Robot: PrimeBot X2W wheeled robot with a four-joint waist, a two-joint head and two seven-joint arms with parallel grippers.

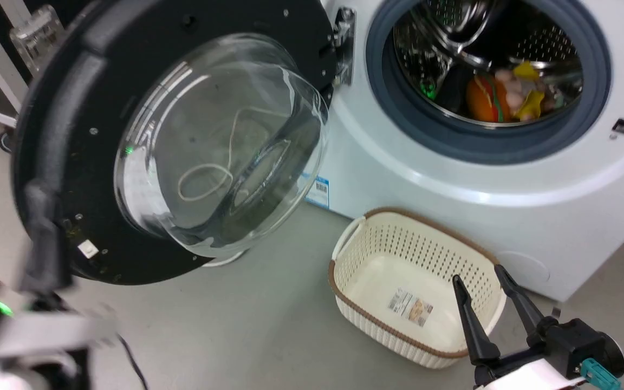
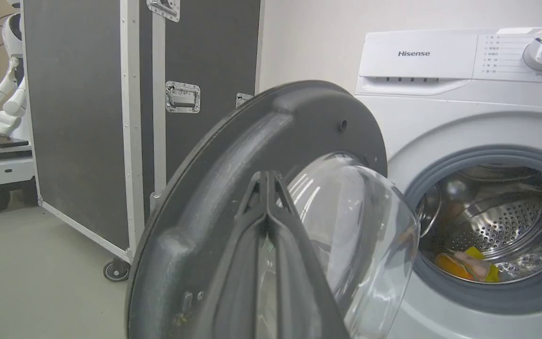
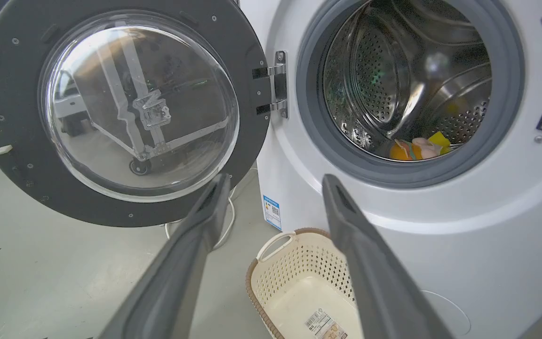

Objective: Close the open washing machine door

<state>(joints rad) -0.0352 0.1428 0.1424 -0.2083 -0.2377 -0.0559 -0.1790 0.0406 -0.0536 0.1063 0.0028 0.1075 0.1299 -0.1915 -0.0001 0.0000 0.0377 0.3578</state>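
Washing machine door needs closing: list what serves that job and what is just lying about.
For the job: washing machine door; washing machine; left hand, shut, at the door's rim.
Lying about: cream basket; colourful items in the drum; black wheeled case; right hand, open, touching nothing.

Cream perforated basket (image 1: 426,244), brown-rimmed, on the grey floor (image 1: 247,325), a printed label (image 1: 410,307) on its bottom. Black metal-edged case (image 2: 78,117) on castors, standing on the same floor.
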